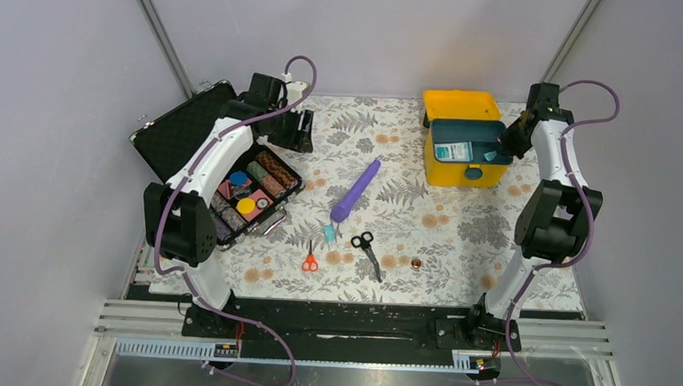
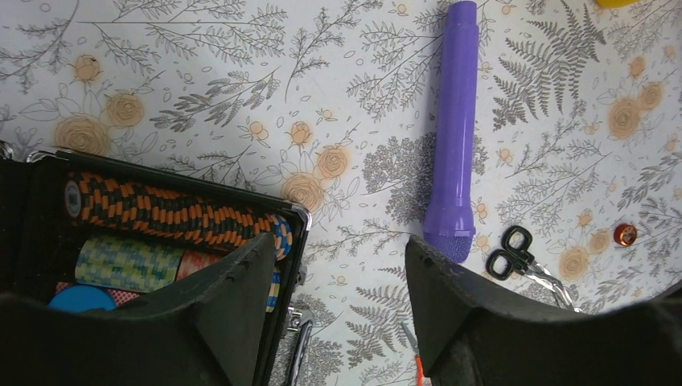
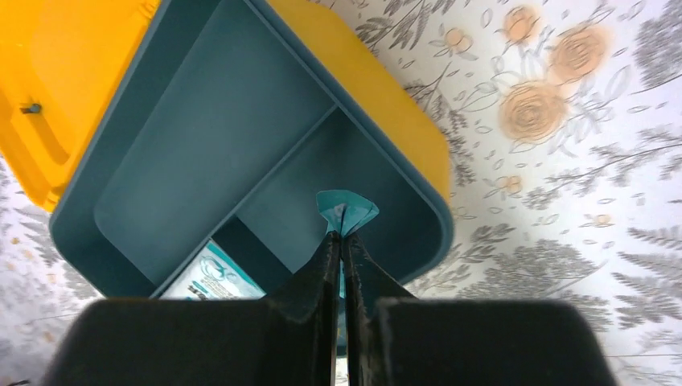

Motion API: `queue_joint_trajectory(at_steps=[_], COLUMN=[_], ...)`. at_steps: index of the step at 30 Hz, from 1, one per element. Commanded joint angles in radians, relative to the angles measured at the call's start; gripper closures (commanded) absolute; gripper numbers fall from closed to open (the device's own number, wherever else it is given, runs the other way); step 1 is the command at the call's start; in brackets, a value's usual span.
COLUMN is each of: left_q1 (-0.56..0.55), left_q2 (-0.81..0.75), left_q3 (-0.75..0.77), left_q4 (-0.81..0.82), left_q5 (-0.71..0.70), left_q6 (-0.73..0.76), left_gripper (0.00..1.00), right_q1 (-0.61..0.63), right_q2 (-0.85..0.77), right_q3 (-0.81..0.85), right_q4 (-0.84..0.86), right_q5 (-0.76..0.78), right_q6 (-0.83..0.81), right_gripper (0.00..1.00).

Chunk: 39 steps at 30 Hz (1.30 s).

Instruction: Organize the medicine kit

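Right claw (image 3: 342,239) pinching teal packet (image 3: 347,211), over medicine kit (image 3: 378,90) tray

My bench (image 1: 534,293) sits in a small booth closed by 3 plain, pale grey walls: a back wall (image 1: 362,37), a left wall (image 1: 44,163) and a right wall (image 1: 653,259). 2 slim metal posts (image 1: 160,33) run up the back corners, leaning outward in the top view. A cloth (image 2: 241,80) covers the bench, white with grey ferns and orange roses. At my near edge a black plate (image 1: 341,319) lies between silver slotted rails (image 1: 133,316), with a dull steel sheet (image 1: 356,383) below them. The light is soft and even, and the shadows are faint.
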Motion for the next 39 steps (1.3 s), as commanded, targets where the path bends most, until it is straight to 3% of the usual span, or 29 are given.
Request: queue_joint_trajectory(at_steps=[1, 4, 10, 15, 22, 26, 28, 32, 37, 39], left_q1=[0.0, -0.003, -0.03, -0.042, -0.044, -0.043, -0.044, -0.046, -0.039, -0.028], left_q2=[-0.064, -0.066, -0.063, -0.044, -0.061, -0.091, -0.1, -0.117, -0.135, -0.148], left_q3=[-0.015, -0.017, -0.008, -0.003, -0.059, -0.154, -0.203, -0.241, -0.224, -0.212], left_q4=[0.004, 0.004, 0.002, 0.002, 0.016, 0.061, 0.095, 0.125, 0.118, 0.122], left_q5=[-0.054, -0.068, -0.095, -0.097, -0.026, 0.004, 0.022, 0.033, -0.012, -0.048], left_q6=[0.05, 0.06, 0.089, 0.079, 0.049, 0.0, -0.063, -0.098, -0.096, -0.095], left_gripper=[0.39, 0.39, 0.39, 0.38, 0.39, 0.39, 0.39, 0.39, 0.39, 0.39], right_q1=[-0.005, -0.005, -0.005, -0.005, 0.007, 0.055, 0.112, 0.304, 0.57, 0.661], right_q2=[0.03, 0.051, 0.062, 0.016, -0.094, -0.168, -0.206, -0.244, -0.211, -0.173], right_q3=[0.042, 0.044, 0.069, 0.06, -0.042, -0.12, -0.174, -0.259, -0.293, -0.261], right_q4=[0.029, 0.029, 0.068, 0.08, 0.124, 0.107, 0.113, 0.112, 0.127, 0.125], right_q5=[-0.062, -0.048, -0.146, -0.167, -0.293, -0.328, -0.355, -0.444, -0.354, -0.316], right_q6=[0.189, 0.25, 0.27, 0.213, -0.111, -0.291, -0.353, -0.418, -0.47, -0.519], right_gripper=[1.0, 0.98, 0.67, 0.61, 0.48, 0.27, 0.23, 0.21, 0.39, 0.42])
